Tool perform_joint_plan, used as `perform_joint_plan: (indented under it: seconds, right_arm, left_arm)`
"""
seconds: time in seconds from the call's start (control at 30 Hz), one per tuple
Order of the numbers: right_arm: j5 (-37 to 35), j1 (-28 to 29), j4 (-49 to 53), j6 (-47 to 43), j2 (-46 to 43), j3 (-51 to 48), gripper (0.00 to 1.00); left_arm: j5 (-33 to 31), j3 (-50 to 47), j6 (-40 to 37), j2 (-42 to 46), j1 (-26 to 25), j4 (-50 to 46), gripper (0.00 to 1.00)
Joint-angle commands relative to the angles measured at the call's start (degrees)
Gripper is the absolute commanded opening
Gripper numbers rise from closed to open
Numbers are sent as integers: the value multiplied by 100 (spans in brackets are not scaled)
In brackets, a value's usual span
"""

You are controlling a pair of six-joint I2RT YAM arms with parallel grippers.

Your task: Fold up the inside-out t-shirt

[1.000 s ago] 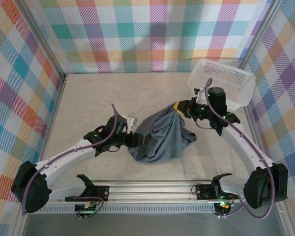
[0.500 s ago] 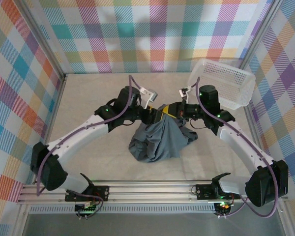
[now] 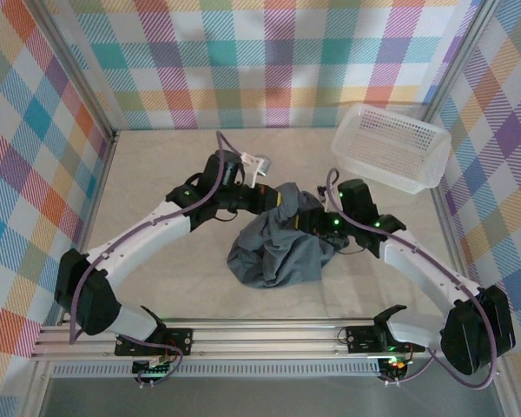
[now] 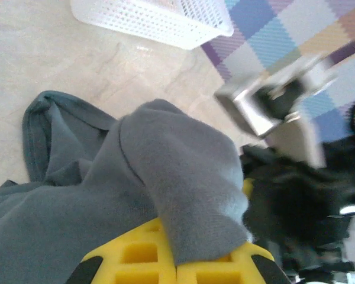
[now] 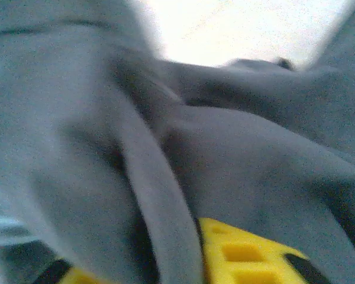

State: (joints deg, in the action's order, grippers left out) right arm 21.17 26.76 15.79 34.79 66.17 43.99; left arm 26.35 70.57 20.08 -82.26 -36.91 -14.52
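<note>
Where it lies bunched: mid-tabletop [image 3: 156, 182], dark slate-grey soft cloth t-shirt [image 3: 273, 256]
Left tool [image 4: 176, 263]: pinching a cloth fold
Right tool [image 3: 316, 226]: cloth-covered, cannot tell

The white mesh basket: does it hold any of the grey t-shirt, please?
No, the slate-grey cloth t-shirt lies bunched on the table, apart from the white mesh basket.

overhead looking down, wrist cameras against t-shirt [image 3: 278, 252]

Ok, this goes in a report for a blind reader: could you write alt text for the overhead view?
A crumpled dark grey t-shirt lies on a beige table, the left pincer of two robot arms holding its far edge, the right pincer still closing on the cloth. A white mesh basket sits in the far right corner.
</note>
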Motion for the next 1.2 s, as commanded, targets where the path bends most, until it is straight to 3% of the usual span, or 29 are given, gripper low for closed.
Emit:
perform_joint_plan:
  seconds: [0.0,0.07,0.17,0.23,0.33,0.43,0.53,0.6,0.7,0.77,0.83,1.0,1.17]
  right_arm:
    - [-1643,-5,41,773,-314,-814,20]
    - [-1812,-5,-434,1212,-425,-1643,26]
    - [-986,19,-1134,1159,-443,-2155,41]
    - [-779,188,-762,618,-585,-1795,50]
    - [-1125,482,-197,-442,-1014,-1106,62]
    - [-1458,871,-420,-1907,-1326,-673,74]
    - [-1422,939,-786,-2627,-1142,-369,77]
    - [-1365,936,-752,-2699,-796,-75,71]
    - [-716,937,-622,-2530,-374,260,34]
    - [-85,934,-642,-2136,-332,324,14]
    - [300,927,-643,-1620,-447,314,4]
    - [1426,853,-1649,-237,-857,-55,1]
    - [1481,771,-2212,438,-857,-179,4]
  left_arm:
    - [587,-392,1094,493,469,1094,0]
    - [769,-573,1415,621,611,1422,0]
    - [1110,-625,1375,658,614,1473,0]
    - [1403,-675,1364,566,583,1571,0]
    - [1654,-671,1219,414,470,1474,0]
    - [1956,-518,1070,248,290,1313,0]
    - [1980,-327,890,170,117,1100,0]
    - [1930,-225,841,163,98,987,0]
    - [1624,-86,656,203,104,638,0]
    - [563,123,483,137,207,-342,0]
    - [-14,124,387,-105,483,-763,0]
    - [502,-263,369,-765,799,171,0]
    - [613,-526,562,-717,821,519,31]
